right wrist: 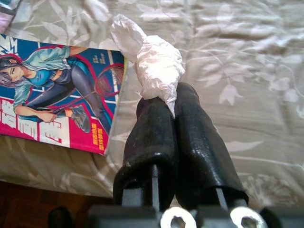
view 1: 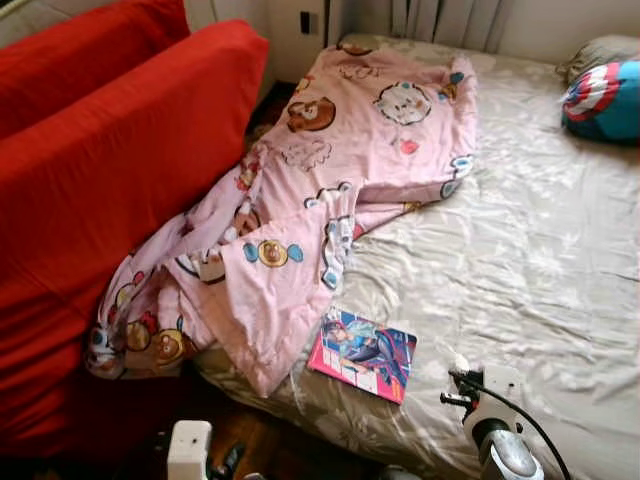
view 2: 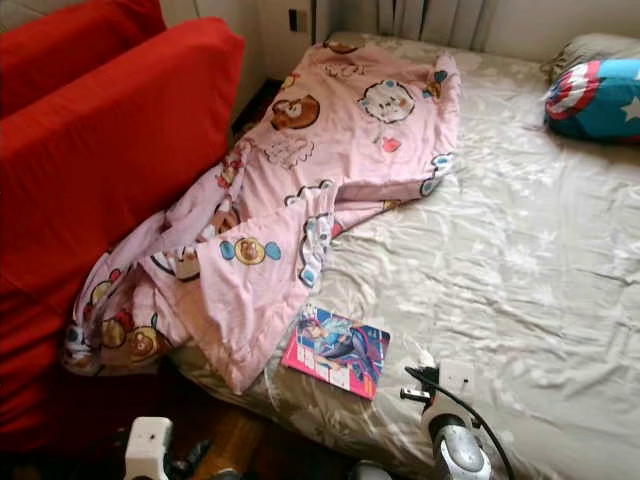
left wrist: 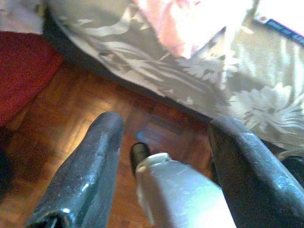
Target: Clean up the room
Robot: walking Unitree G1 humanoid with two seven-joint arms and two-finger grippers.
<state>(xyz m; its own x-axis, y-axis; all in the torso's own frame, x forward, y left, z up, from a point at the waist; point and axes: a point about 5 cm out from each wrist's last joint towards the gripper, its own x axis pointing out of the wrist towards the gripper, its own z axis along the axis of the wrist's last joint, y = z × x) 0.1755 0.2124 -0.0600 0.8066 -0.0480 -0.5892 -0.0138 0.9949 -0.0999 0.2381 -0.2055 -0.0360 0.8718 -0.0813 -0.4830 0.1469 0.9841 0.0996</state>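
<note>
My right gripper [right wrist: 173, 97] is shut on a crumpled white tissue [right wrist: 154, 59] and hovers just above the beige bed sheet [view 1: 520, 260] near the bed's front edge. From the head the gripper [view 1: 460, 380] shows at the lower right. A pink comic magazine [view 1: 363, 353] lies flat on the sheet just to its left, also seen from the right wrist [right wrist: 57, 104]. My left gripper [left wrist: 166, 123] hangs low beside the bed with its fingers open over the wooden floor [left wrist: 71, 123]; a silver part of the robot shows between them.
A rumpled pink cartoon blanket [view 1: 300, 190] spills from the bed onto the red sofa cushions [view 1: 100, 180] at the left. A blue shield-print pillow [view 1: 605, 98] lies at the far right. A narrow floor gap separates sofa and bed.
</note>
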